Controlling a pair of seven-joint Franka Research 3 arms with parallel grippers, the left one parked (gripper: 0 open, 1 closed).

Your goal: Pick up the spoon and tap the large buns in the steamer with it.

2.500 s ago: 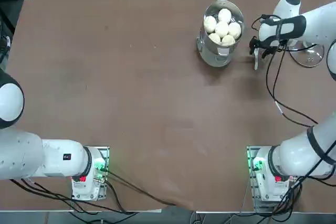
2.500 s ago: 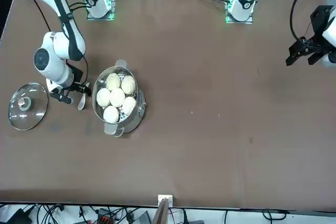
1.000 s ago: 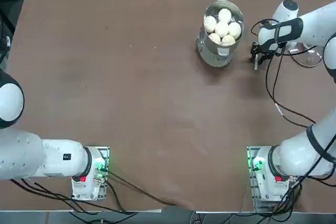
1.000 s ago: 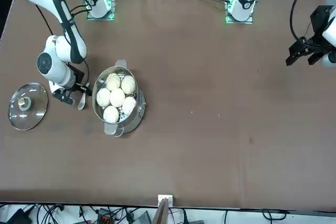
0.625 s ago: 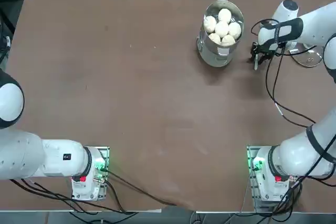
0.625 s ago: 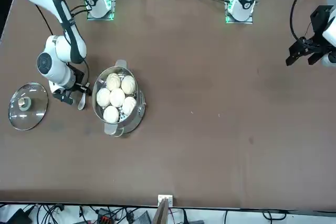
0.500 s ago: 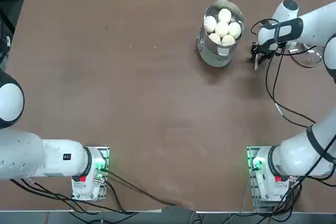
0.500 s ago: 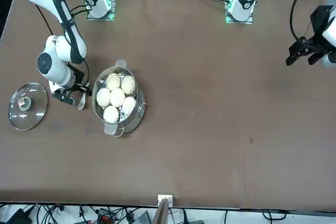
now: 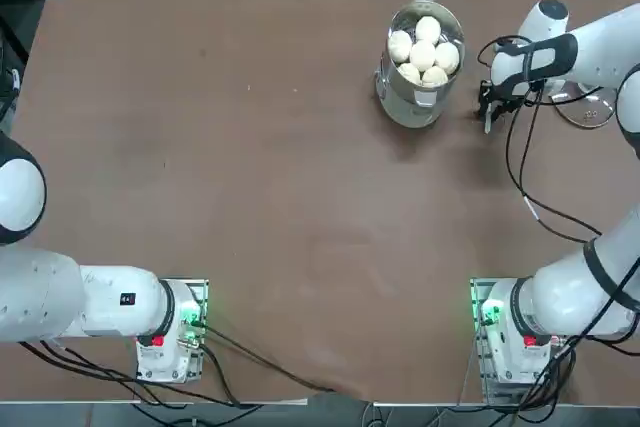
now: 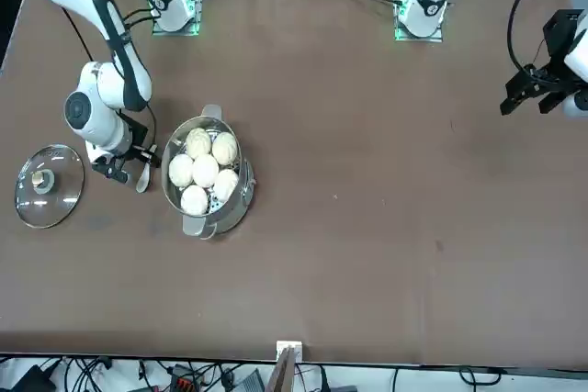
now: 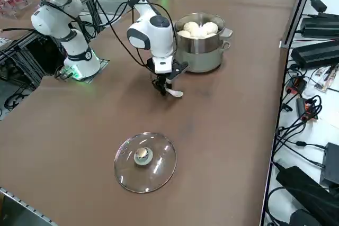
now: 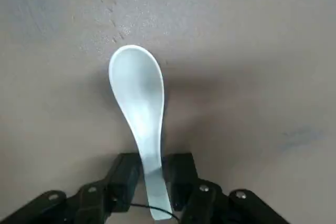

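The right gripper (image 10: 137, 164) is down at the surface (image 10: 349, 227), with the handle of the spoon (image 12: 137, 85) between its jaws; I cannot tell whether they are clamped on it or slightly apart. In the front view, the spoon's bowl points to about seven o'clock, just beside the steamer (image 10: 199, 228). In the top view, the steamer stands at ten o'clock from the jaws, its side handles near twelve and six. Inside are six round white buns (image 10: 205, 170), one in the middle with the others around it. The clear glass lid (image 11: 145, 170) lies at about three o'clock from the jaws, knob upward
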